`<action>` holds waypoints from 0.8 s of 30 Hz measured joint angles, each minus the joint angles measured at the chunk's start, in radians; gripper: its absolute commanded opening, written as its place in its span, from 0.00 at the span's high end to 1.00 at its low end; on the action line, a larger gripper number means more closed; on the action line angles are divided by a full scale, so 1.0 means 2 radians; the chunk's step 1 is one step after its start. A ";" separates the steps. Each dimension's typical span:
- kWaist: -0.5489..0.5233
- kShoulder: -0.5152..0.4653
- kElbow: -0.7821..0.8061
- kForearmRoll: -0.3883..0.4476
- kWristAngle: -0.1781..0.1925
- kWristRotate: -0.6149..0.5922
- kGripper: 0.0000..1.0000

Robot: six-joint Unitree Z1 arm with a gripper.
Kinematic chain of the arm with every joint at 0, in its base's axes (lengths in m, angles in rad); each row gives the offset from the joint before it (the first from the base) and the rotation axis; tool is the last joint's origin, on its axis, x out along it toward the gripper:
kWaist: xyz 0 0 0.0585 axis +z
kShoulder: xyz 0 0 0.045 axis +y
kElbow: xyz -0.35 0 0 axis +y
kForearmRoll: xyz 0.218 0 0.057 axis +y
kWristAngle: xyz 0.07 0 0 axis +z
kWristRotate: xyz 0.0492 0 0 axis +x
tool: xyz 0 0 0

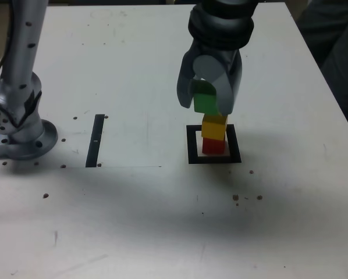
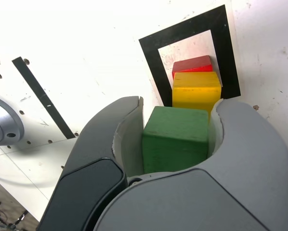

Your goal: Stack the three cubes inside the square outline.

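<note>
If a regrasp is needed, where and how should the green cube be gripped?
Grip the green cube as the gripper does now: on two opposite flat side faces, from above. That leaves its underside clear to seat on the yellow cube atop the red cube.

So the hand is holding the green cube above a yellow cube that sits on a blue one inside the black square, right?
Not quite: the bottom cube is red, not blue, as the exterior view shows. Otherwise yes: the hand holds the green cube above the yellow cube, which sits on the red one inside the black square.
</note>
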 measured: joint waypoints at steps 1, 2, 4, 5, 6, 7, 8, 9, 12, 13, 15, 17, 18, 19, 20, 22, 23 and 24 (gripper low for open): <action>-0.001 0.001 0.000 0.000 0.000 0.000 0.64; -0.001 0.002 -0.001 0.000 0.000 0.000 0.64; -0.001 0.004 -0.001 -0.001 0.000 0.000 0.64; -0.001 0.004 -0.001 -0.001 0.000 0.000 0.64; -0.001 0.005 -0.001 -0.002 0.001 0.000 0.64; -0.001 0.005 -0.001 -0.003 0.001 0.000 0.64; -0.001 0.006 -0.001 -0.005 0.001 0.000 0.64; -0.001 0.006 -0.001 -0.006 0.001 0.000 0.64; -0.001 0.008 -0.001 -0.010 0.001 0.000 0.64; -0.001 0.009 -0.001 -0.011 0.001 0.000 0.64; -0.001 0.011 -0.001 -0.012 0.001 0.000 0.64; -0.001 0.011 -0.001 -0.013 0.001 0.000 0.63; -0.001 0.012 0.000 -0.014 0.001 0.000 0.62; 0.000 0.012 0.000 -0.015 0.002 0.000 0.60; 0.000 0.012 0.001 -0.015 0.002 0.000 0.58; 0.002 0.013 0.003 -0.015 0.002 0.000 0.47; 0.003 0.013 0.004 -0.015 0.002 0.000 0.39; 0.004 0.013 0.006 -0.016 0.002 0.000 0.30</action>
